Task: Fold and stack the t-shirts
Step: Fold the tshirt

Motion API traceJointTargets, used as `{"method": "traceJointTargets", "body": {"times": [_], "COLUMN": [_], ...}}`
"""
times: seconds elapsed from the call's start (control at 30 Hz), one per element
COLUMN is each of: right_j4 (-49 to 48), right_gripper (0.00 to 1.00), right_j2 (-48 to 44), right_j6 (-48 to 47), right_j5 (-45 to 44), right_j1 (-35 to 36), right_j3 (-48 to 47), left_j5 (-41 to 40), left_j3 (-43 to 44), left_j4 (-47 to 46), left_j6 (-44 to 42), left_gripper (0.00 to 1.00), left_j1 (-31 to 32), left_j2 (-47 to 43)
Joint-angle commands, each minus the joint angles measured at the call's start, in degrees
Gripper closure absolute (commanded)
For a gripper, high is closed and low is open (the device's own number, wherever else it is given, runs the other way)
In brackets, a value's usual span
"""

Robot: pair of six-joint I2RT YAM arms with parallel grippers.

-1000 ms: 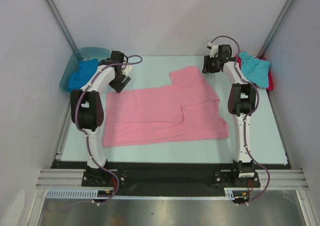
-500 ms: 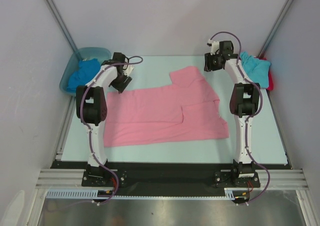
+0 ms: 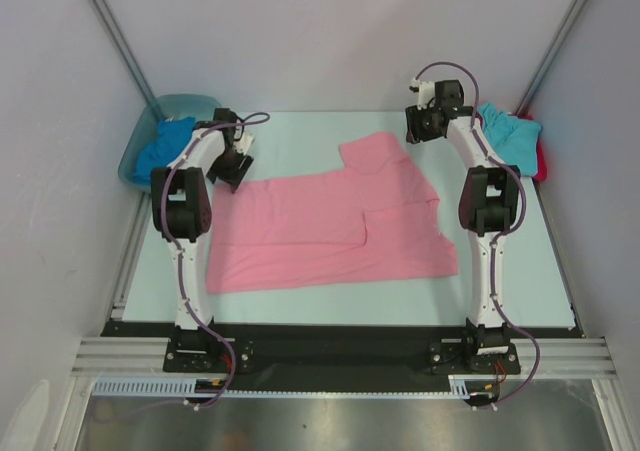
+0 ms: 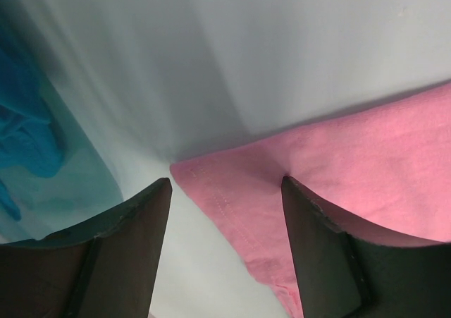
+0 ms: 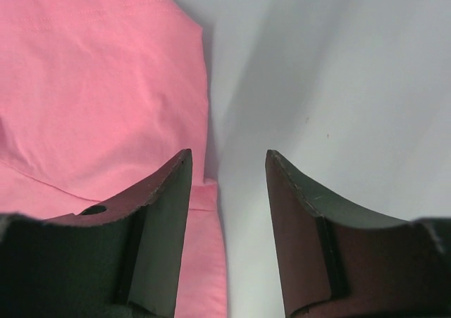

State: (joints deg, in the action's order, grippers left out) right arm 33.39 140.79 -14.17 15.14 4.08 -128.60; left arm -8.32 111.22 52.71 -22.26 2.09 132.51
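Note:
A pink t-shirt (image 3: 330, 226) lies flat and partly folded on the table. My left gripper (image 3: 228, 168) is open just above the shirt's far left corner (image 4: 211, 180), which lies between its fingers. My right gripper (image 3: 418, 129) is open above the table beside the shirt's far right sleeve (image 5: 106, 85). A royal blue t-shirt (image 3: 160, 149) sits in the tub (image 3: 185, 104) at the far left. A turquoise t-shirt (image 3: 510, 136) lies on a red t-shirt (image 3: 541, 161) at the far right.
The translucent tub shows at the left of the left wrist view (image 4: 77, 184). Grey walls enclose the table (image 3: 300, 131) on three sides. Black rail runs along the near edge (image 3: 330, 346).
My left gripper has moved down, to the shirt's far left corner. My right gripper has risen a little toward the back wall. The shirt has not moved.

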Motion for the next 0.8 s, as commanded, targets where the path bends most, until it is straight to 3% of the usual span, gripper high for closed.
{"method": "traceJointTargets", "body": {"times": [0.0,0.77], "right_j4": [0.01,0.1], "right_gripper": [0.48,0.49], "right_j2": [-5.17,-8.34], "right_j6": [-1.38,-3.14], "right_j5": [-1.07,-2.92], "right_j1": [0.49,1.46], "right_j3": [-0.34,3.17], "left_j5": [1.72,1.55], "left_j3": [3.04,7.17], "left_j4": [0.55,2.31], "left_j6": [1.17,0.11], "left_gripper": [0.3,0.32], "left_j1": [-0.94,-5.34], "left_j2": [1.08,6.01]}}
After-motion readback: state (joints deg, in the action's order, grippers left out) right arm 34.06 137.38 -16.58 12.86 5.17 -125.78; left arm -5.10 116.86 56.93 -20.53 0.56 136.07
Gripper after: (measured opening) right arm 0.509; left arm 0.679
